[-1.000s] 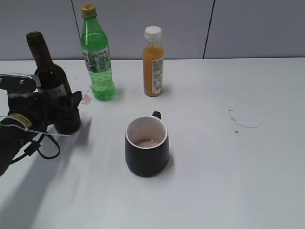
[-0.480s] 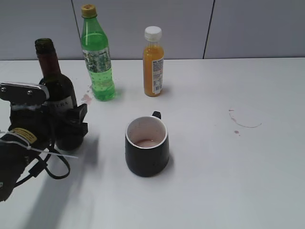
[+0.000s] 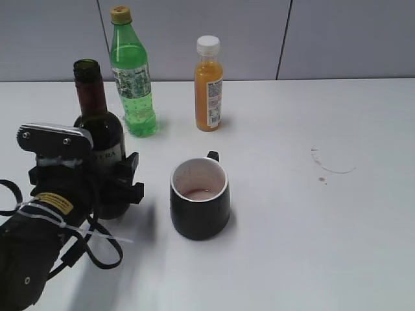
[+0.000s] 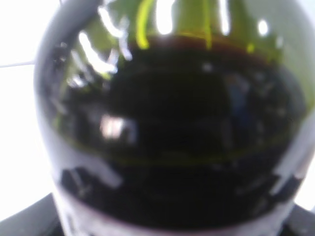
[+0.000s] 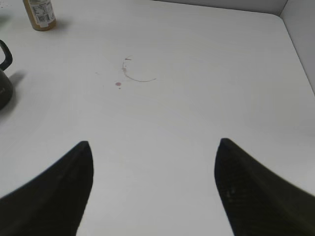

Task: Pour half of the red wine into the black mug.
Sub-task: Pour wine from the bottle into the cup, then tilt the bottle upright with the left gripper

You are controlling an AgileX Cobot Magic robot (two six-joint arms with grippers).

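The dark green wine bottle stands upright and uncapped at the left of the exterior view, held by my left gripper, which is shut around its lower body. The bottle fills the left wrist view, with dark red wine up to its shoulder. The black mug, with a white inside and a little reddish liquid at the bottom, stands just right of the bottle. My right gripper is open and empty over bare table; it is out of the exterior view. The mug's handle shows at the left edge of the right wrist view.
A bright green plastic bottle and a small orange juice bottle stand behind the mug; the juice bottle's base also shows in the right wrist view. A reddish ring stain marks the white table at right.
My left gripper has carried the wine bottle to the right and nearer, from the far left edge to just beside the black mug. The mug and other bottles have not moved.
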